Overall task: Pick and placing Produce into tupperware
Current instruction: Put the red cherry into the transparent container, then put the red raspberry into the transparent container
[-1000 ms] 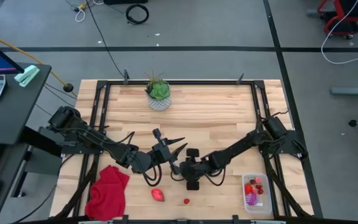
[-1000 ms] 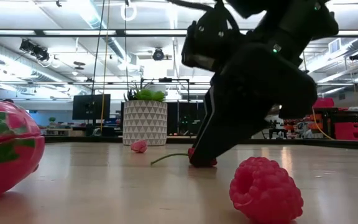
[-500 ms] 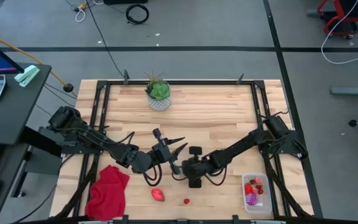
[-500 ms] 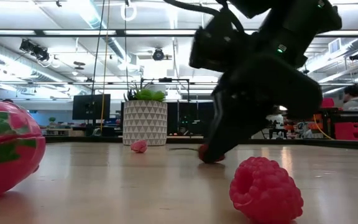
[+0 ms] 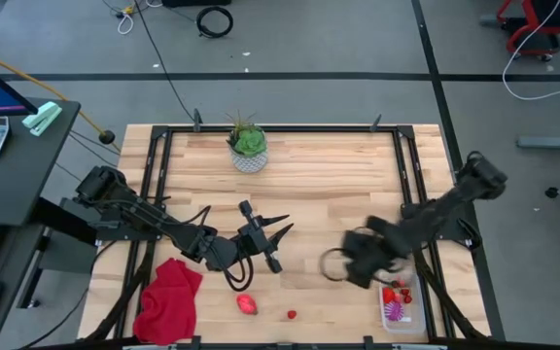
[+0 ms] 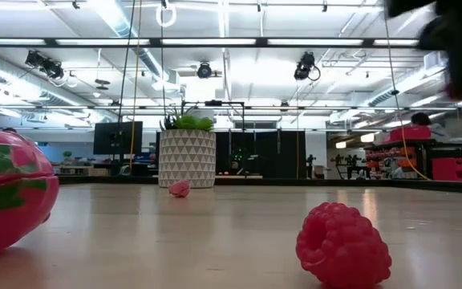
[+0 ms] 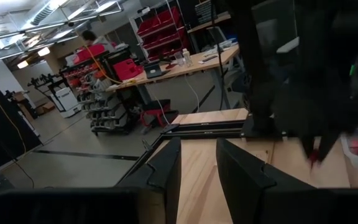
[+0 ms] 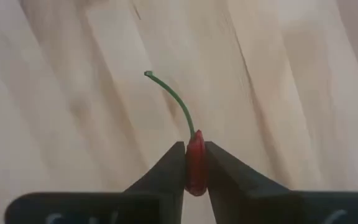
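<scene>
Your right hand [image 8: 194,167], now clamped on a small red stemmed cherry [image 8: 195,169], has swung from frame centre toward the clear plastic rectangular tupperware [image 5: 400,301] at lower right; release comes next. Your left hand [image 5: 278,247] waits at centre, fingers apart.

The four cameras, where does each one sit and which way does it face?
High: overhead, down at a slant; both arms, tub.
Low: table height, level across; raspberry, plant pot; dark arm part at top right.
Left wrist: forward past the open left hand.
Right wrist: down at the wood; right hand shut on cherry.
High and low share the pot.
</scene>
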